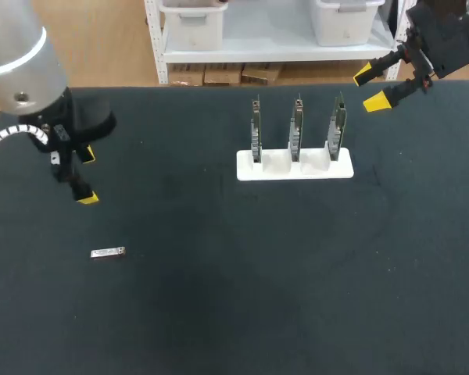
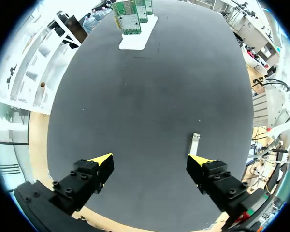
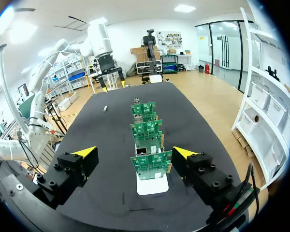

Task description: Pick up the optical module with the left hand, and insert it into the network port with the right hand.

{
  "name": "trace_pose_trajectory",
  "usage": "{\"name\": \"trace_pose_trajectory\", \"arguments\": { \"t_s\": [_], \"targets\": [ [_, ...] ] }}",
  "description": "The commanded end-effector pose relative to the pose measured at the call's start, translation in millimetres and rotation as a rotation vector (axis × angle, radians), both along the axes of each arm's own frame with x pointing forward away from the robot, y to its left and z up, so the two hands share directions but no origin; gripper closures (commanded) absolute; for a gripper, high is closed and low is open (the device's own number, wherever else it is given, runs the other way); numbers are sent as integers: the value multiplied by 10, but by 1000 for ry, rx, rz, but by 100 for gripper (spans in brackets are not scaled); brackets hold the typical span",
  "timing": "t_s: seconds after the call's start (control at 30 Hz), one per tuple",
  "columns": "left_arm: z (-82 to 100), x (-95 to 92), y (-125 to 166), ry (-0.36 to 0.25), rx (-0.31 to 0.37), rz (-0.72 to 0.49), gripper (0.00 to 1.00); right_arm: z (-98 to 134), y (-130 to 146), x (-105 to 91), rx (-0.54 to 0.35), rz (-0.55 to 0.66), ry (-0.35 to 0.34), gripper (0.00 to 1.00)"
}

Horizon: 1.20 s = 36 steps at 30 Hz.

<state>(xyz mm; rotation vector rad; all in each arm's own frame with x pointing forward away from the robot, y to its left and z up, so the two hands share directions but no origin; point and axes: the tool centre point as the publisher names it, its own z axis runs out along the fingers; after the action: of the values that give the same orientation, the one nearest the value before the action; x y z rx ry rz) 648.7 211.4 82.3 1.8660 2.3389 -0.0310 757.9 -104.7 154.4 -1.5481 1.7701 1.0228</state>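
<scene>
**Optical module [image 1: 107,252] lying on the table [image 1: 219,312], nothing gripping it**

The little silver bar is lying flat near the left pincer [image 1: 87,176], and any print on it is too tiny to read. That pincer's fingers are gaping wide apart. The right pincer [image 1: 369,88] is hanging spread too, near three green cards [image 1: 296,129] standing in a white holder [image 1: 295,167].

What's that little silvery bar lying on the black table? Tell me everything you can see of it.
The module is a small, slim bar, silvery and metal-looking. It lies flat on the black table, far from the white stand of boards. Only the table touches it. The left gripper hangs open near it, not holding it; in the left wrist view it lies just ahead of one fingertip. Finer detail is too small to tell.
</scene>
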Motion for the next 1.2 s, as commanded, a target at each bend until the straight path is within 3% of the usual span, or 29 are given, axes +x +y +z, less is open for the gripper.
{"name": "trace_pose_trajectory", "arguments": {
  "t_s": [0.03,0.43,0.57,0.77,1.0,1.2],
  "targets": [
    [-18,16,-25,0,6,2,0,0,3,-2,0,-1,-1,0],
    [-22,-15,-72,-2,12,-10,0,0,3,-2,0,-1,-1,0],
    [-147,-175,-44,31,28,-37,0,0,3,-2,0,-1,-1,0],
    [-345,-459,220,116,39,64,0,0,3,-2,0,-1,-1,0],
    [-357,-609,418,177,-15,140,0,0,3,-2,0,-1,-1,0],
    [-351,-844,432,183,-56,93,0,0,3,-2,0,-1,-1,0]
  ]
}}
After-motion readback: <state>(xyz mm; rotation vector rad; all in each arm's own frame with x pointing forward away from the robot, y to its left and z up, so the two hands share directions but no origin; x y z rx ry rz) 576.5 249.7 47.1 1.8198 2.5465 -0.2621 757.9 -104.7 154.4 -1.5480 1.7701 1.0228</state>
